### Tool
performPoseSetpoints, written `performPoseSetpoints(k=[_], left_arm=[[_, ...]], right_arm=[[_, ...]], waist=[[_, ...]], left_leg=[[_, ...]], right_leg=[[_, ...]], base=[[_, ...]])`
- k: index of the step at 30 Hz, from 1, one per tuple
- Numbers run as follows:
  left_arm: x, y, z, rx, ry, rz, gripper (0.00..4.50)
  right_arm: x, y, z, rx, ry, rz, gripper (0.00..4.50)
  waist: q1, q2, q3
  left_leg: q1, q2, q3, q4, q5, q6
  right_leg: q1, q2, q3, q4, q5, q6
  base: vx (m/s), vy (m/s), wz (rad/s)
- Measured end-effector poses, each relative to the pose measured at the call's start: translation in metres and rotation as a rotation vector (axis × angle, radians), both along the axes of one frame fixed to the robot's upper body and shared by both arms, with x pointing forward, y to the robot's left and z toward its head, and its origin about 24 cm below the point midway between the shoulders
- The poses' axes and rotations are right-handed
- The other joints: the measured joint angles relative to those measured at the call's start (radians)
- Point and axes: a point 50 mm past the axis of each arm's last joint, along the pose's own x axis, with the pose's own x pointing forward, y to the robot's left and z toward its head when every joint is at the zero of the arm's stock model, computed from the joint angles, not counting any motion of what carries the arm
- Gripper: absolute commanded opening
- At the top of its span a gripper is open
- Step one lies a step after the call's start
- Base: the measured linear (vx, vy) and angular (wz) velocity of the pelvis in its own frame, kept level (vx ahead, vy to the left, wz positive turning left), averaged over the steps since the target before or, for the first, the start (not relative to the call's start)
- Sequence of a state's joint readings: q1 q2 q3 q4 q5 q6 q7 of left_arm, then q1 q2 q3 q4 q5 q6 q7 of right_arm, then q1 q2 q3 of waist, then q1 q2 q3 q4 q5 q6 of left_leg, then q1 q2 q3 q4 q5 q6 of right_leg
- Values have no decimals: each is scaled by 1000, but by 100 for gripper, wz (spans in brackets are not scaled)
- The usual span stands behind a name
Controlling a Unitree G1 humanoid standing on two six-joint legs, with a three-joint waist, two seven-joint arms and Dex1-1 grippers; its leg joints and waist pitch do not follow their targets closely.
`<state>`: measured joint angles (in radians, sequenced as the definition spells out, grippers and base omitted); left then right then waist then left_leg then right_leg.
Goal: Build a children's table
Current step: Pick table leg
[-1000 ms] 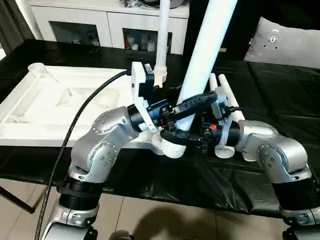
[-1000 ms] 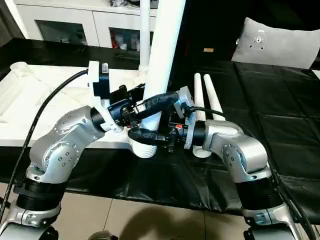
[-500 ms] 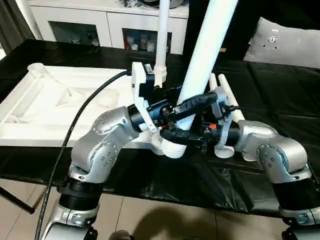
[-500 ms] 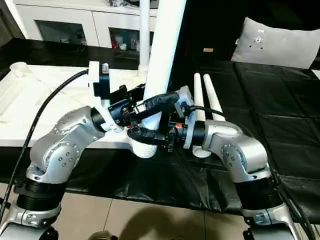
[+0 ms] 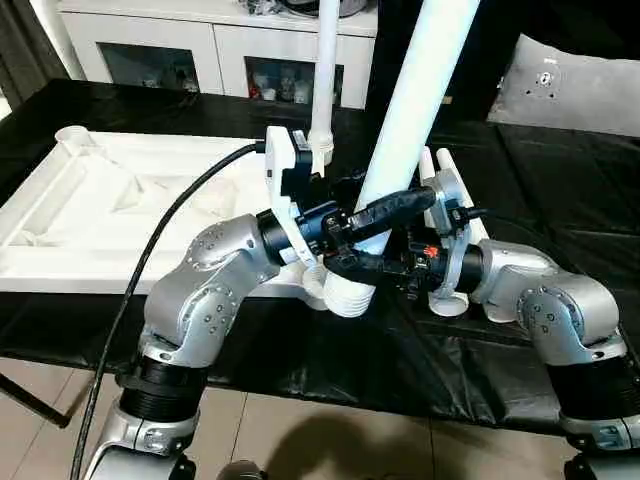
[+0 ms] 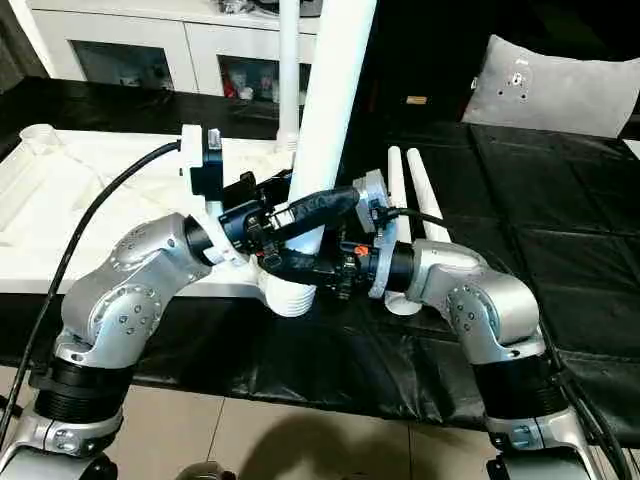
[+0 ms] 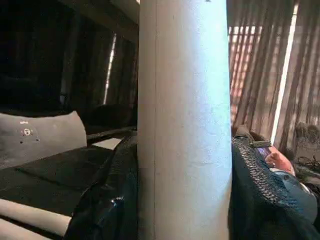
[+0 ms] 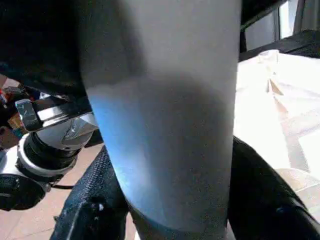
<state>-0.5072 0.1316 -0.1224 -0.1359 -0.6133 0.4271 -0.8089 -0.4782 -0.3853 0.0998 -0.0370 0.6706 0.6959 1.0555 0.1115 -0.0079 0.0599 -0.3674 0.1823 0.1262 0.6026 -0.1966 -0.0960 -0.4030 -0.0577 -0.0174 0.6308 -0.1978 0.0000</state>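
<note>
Tabletop (image 5: 130, 215): white plastic, rectangular, lying underside up on the black-covered bench (image 5: 560, 190), ribs and raised rim showing, a round socket (image 5: 72, 137) standing at its far left corner.
Held leg (image 5: 405, 130): smooth white tapered tube, leaning slightly, its ribbed, threaded foot (image 5: 345, 295) hanging just at the tabletop's near right corner.
Left gripper (image 5: 372, 218): its black fingers (image 7: 107, 200) are wrapping the held leg from both sides, closed tight against the tube.
Right gripper (image 5: 365, 265): its black textured fingers (image 8: 90, 210) are clamping the same tube lower down, just above the threads.
Fitted leg (image 5: 323, 75): a thinner white tube standing upright at the tabletop's far right corner, behind the left wrist.
Spare legs (image 5: 445, 175): two white tubes lying side by side on the bench, just beyond the right forearm.
Count: four legs in all, one held, one standing, two lying; one tabletop; two grippers.
Change: compared with a second ago, the held leg is keeping about the same lean and the right wrist has hardly moved; both grips are staying closed.
Background: white cabinet (image 5: 200, 50) with glass doors behind the bench, grey cushion (image 5: 575, 85) at the far right.
</note>
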Motion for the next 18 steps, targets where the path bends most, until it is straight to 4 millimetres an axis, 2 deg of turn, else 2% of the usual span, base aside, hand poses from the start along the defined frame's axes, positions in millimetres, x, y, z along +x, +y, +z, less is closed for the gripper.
performPoseSetpoints(k=[10,11,13,15,16,18], left_arm=[[5,-1,-4,-21,41,48,188],[6,-1,-4,-21,50,51,223],[7,1,-5,-19,70,61,258],[7,1,-6,-23,84,67,260],[7,1,-7,-24,92,73,280],[7,1,-8,-27,101,80,292]], right_arm=[[3,1,-1,-29,-30,-57,196],[4,2,-2,-31,-30,-61,195],[4,5,-3,-35,-29,-77,193],[6,8,-5,-48,-40,-102,191],[7,9,-6,-52,-46,-112,191],[7,11,-10,-65,-59,-124,191]], waist=[[0,0,0],[0,0,0],[-1,0,0],[-1,0,0],[-1,0,0],[-1,0,0]], left_leg=[[0,0,0,0,1,0],[0,0,0,0,1,0],[0,0,0,0,1,0],[0,0,0,0,1,-1],[0,0,0,0,1,-1],[0,0,0,0,1,-1]], right_leg=[[0,0,0,0,1,0],[0,0,0,0,1,0],[0,0,0,0,1,0],[0,0,0,0,1,0],[0,0,0,0,1,0],[0,0,0,0,1,0]], base=[[0,0,0],[0,0,0],[0,0,0],[0,0,0],[0,0,0],[0,0,0]])
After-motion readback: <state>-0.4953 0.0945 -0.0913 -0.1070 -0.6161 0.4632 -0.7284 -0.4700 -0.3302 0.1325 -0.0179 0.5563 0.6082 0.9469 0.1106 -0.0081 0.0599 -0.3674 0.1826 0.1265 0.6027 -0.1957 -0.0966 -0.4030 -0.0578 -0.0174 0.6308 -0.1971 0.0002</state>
